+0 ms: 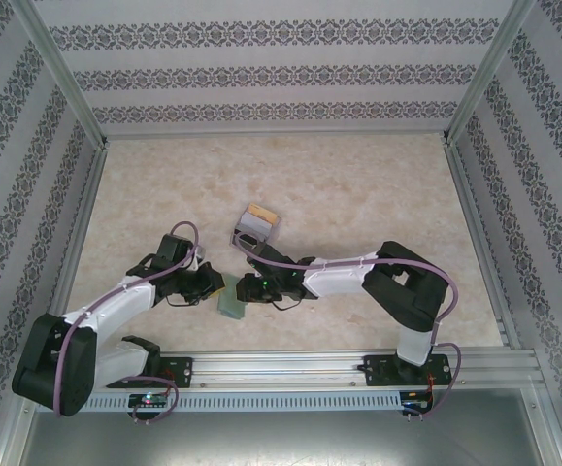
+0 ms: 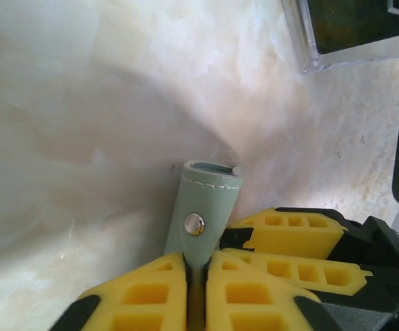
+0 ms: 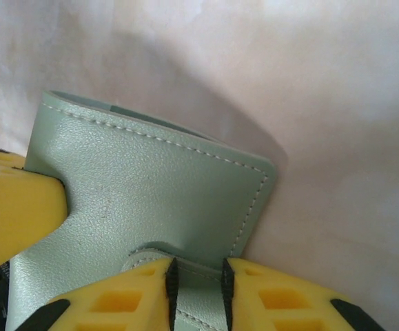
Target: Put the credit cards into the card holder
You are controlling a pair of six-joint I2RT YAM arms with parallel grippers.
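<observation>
Left tool (image 2: 196, 279) is clamped tight on the edge of the sage-green card holder (image 2: 205, 207), right below its snap button (image 2: 195, 224). Right tool (image 3: 196, 286) opens around the card holder's flap from the other side. It's upright between them, near side of the table (image 2: 82, 138), clear plastic box (image 2: 351, 34) nearby.

1. The card holder (image 2: 209, 200) stands pinched between the left gripper's (image 2: 196, 265) jaws, ahead of them.
2. The right gripper (image 3: 198, 272), just to the right, is open.
3. A box (image 2: 351, 31) lies farther ahead and to the right, on the table (image 2: 82, 138).
</observation>
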